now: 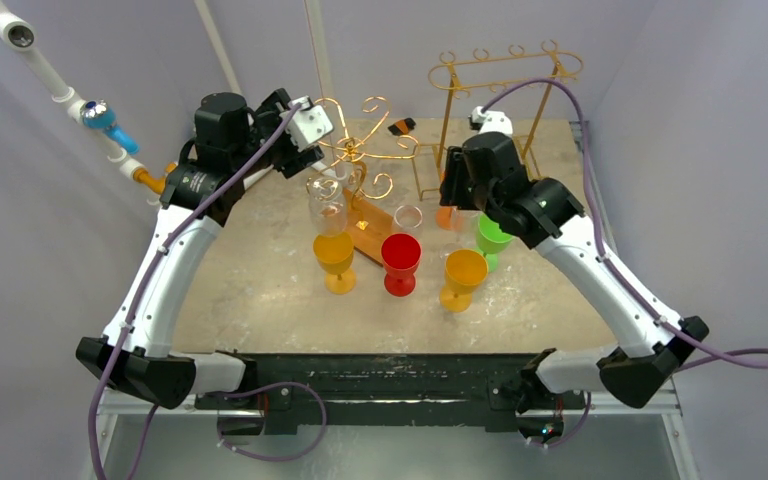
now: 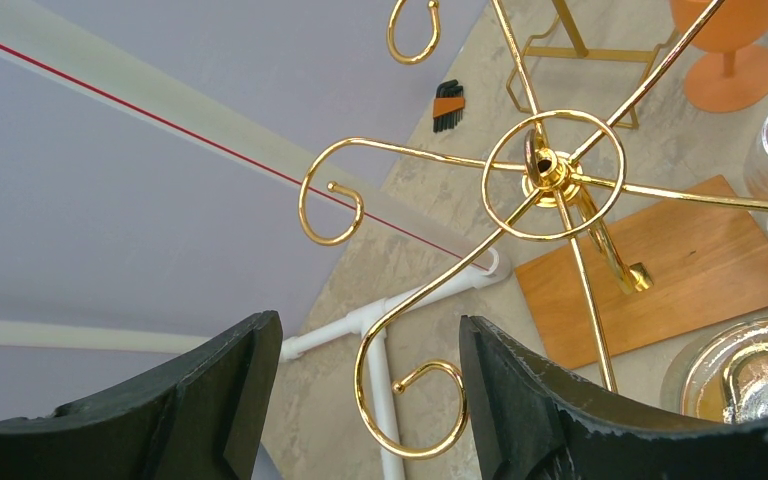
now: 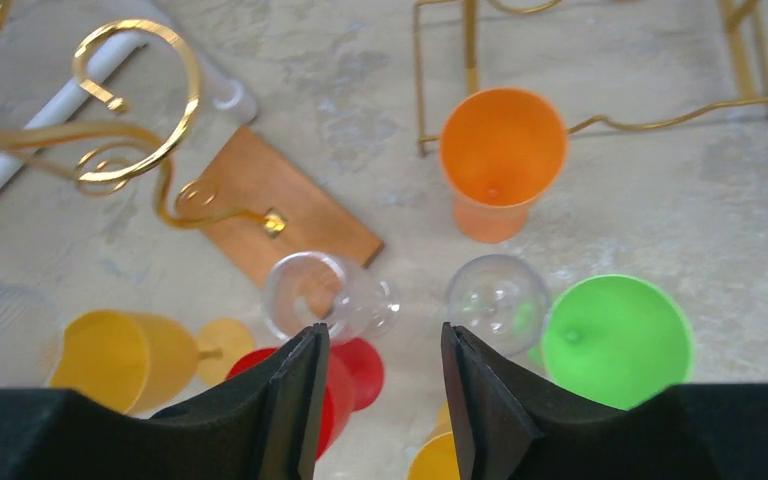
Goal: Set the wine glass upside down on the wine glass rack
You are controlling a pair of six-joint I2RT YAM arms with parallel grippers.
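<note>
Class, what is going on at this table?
Two robot arms are loading wine glasses onto a gold rack. The left gripper hovers open and empty over its curled hooks. The right gripper, also open and empty, hangs above the glasses standing on the table, among them an orange glass and a green glass. One clear glass seems to hang from the rack already.

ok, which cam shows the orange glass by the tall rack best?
Right wrist: the orange glass is unobstructed, upright, seen from above. Top external: the right arm hides nearly all of it. Left wrist: only its lower part, at the corner.
</note>
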